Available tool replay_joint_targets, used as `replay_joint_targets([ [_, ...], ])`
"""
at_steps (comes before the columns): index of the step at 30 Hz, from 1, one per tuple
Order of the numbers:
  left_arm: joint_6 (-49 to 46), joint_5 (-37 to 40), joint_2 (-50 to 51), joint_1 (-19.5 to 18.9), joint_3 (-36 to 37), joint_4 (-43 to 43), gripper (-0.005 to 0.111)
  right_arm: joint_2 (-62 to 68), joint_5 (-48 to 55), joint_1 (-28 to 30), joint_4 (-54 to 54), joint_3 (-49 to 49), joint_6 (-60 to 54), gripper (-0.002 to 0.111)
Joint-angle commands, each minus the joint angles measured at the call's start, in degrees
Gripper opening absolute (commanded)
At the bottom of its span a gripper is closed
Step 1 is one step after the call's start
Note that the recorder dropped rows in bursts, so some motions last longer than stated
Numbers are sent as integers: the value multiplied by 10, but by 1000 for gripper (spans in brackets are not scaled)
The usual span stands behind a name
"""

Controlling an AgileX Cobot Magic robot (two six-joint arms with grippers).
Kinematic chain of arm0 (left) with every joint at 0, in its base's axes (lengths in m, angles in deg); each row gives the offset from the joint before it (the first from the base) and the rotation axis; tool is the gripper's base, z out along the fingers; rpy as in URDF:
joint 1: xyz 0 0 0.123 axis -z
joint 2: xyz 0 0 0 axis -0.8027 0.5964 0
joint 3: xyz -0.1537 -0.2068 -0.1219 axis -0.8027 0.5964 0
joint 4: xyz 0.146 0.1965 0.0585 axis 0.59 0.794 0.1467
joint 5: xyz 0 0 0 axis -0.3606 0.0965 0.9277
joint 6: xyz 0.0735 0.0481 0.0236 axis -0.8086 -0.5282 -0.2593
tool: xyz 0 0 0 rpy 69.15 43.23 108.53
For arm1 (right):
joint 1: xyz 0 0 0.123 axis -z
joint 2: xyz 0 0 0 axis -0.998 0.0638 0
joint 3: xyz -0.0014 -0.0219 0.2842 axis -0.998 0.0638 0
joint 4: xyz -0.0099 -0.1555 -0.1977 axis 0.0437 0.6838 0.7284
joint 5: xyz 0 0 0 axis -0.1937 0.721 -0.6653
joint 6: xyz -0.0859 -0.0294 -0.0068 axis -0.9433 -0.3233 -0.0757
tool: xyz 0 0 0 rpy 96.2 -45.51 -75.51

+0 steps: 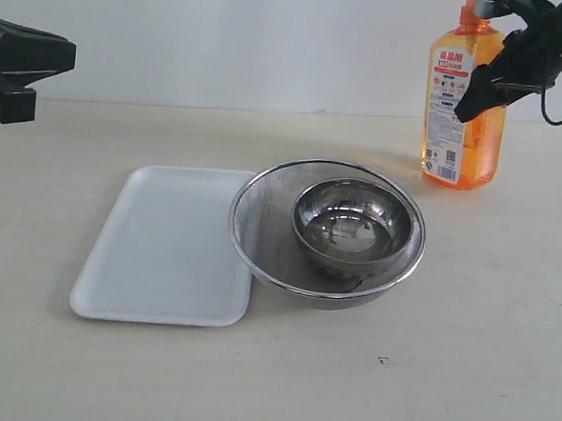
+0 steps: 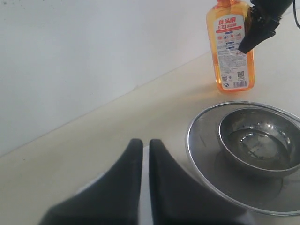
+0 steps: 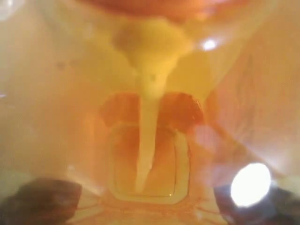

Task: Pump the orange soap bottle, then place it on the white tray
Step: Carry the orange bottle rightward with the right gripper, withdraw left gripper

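The exterior camera looks down from the front, while the left wrist camera sights low past the left gripper [image 2: 146, 143] to the orange soap bottle [image 2: 230, 44] well ahead, which fills the close-up right wrist view.

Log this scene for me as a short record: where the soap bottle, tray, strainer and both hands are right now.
bottle: orange soap bottle upright above the table, back right, off the tray
tray: white tray flat, bare; the strainer's rim overlaps its right edge
strainer: strainer holds a metal bowl
right hand: right hand straddles the bottle, apparently clamped on it
left hand: left hand shut, raised at left, holding nothing
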Motion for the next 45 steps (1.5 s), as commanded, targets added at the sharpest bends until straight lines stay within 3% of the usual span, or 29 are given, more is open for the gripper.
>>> replay_joint_targets([
  [1,-9,4,-11,0,7,-16,5,-27,-2,1,-18,-2,12,0],
  [4,-9,4,-13,0,10,-18,5,-32,-2,1,-16,13,23,0],
  [9,-9,4,-14,0,10,-19,5,-66,-5,1,-24,145,-10,0],
  [12,-9,4,-14,0,10,-19,5,-130,-112,1,-30,282,-38,0],
  [19,-12,0,-13,0,10,-30,5,-261,-289,1,-73,499,-60,0],
  [27,-252,-8,-8,0,57,-280,5,-376,-470,1,-242,723,-145,0],
  [34,-388,-14,-8,0,107,-449,5,-452,-506,-3,-303,803,-172,0],
  [41,-378,-118,-8,0,160,-465,5,-497,-564,-80,-302,865,-186,0],
  [45,-363,-123,-8,13,159,-465,5,-497,-590,-106,-303,873,-184,0],
])
